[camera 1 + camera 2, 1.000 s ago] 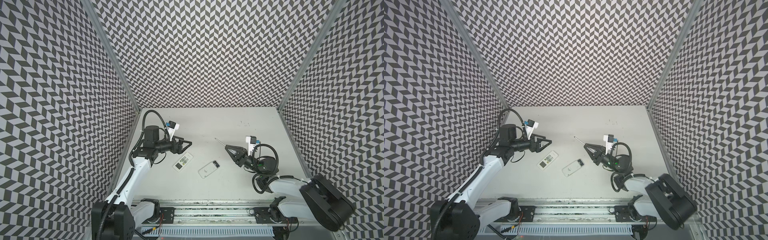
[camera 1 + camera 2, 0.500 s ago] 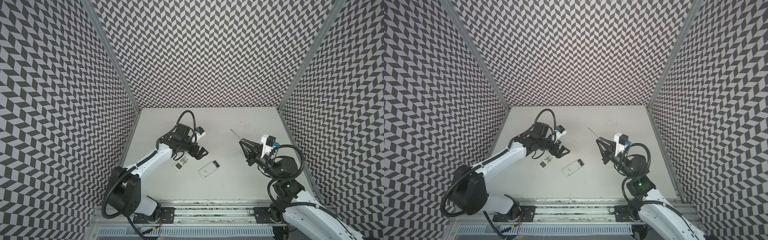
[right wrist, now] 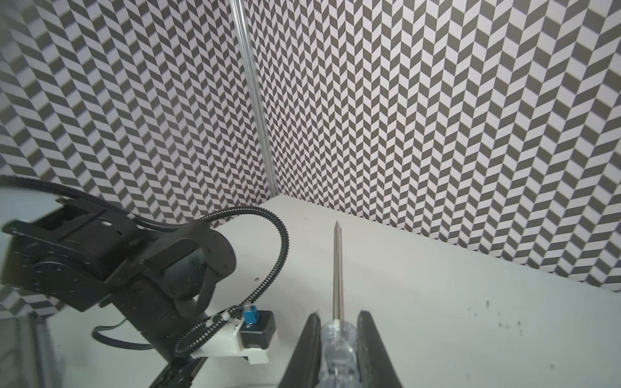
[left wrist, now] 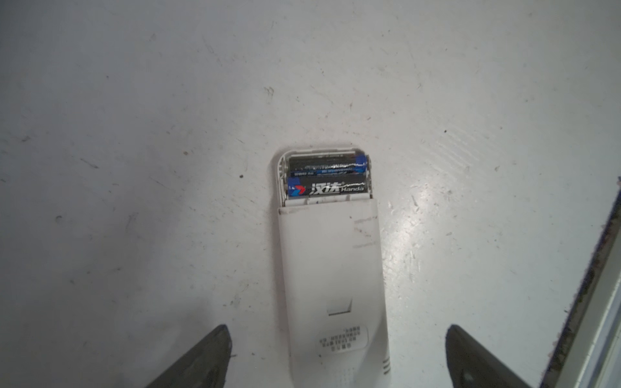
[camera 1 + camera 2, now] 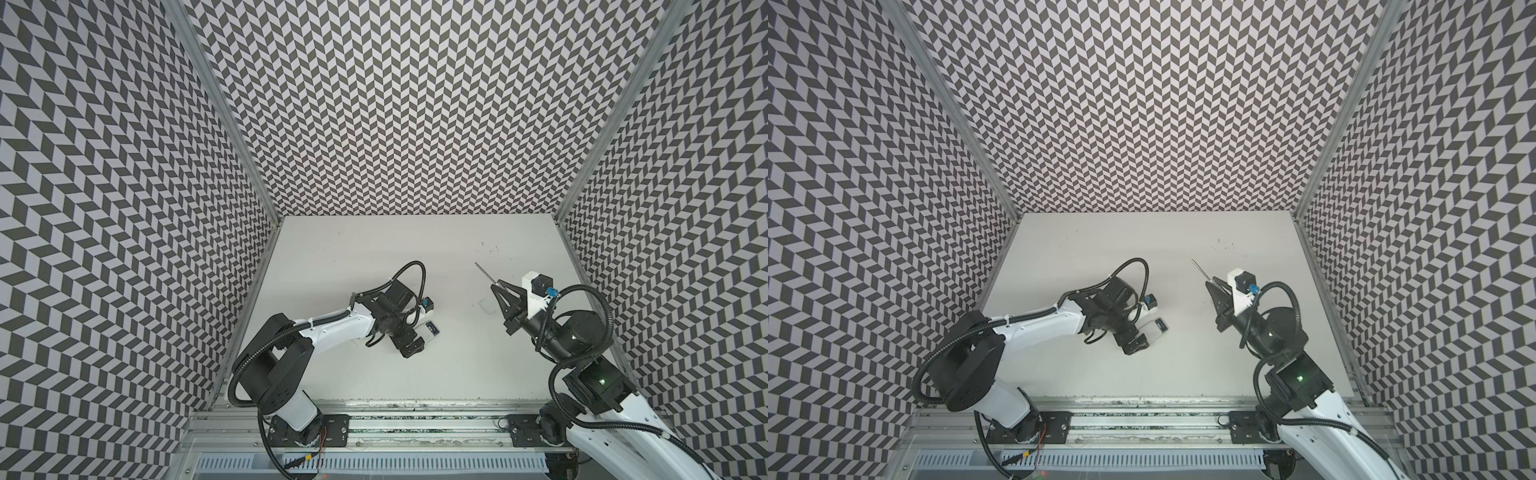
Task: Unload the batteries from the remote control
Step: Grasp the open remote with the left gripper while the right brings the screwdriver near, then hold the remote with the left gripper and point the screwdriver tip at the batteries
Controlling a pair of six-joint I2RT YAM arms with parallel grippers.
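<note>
Worktop: I see a white, scuffed worktop (image 5: 415,249) with patterned walls on three sides.
Remote control: the white remote control (image 4: 331,268) lies flat, back side up, about mid-worktop. In both top views only its end (image 5: 430,332) shows beside the left arm's wrist.
Batteries: two batteries (image 4: 326,178) sit side by side in the uncovered compartment at one end of the remote. They are black with blue ends, and one reads "Handa".
Left claw: my left claw (image 4: 336,332) is spread wide over the remote's other end. Its dark fingers (image 4: 208,356) stand on either side of the casing with a clear gap on each side, gripping nothing.
Right claw: my right claw (image 3: 339,314) is clamped on a screwdriver (image 3: 337,268) by its clear handle. It is raised over the right of the worktop, well apart from the remote.
Screwdriver: its thin metal shaft (image 5: 484,272) points toward the far left.
</note>
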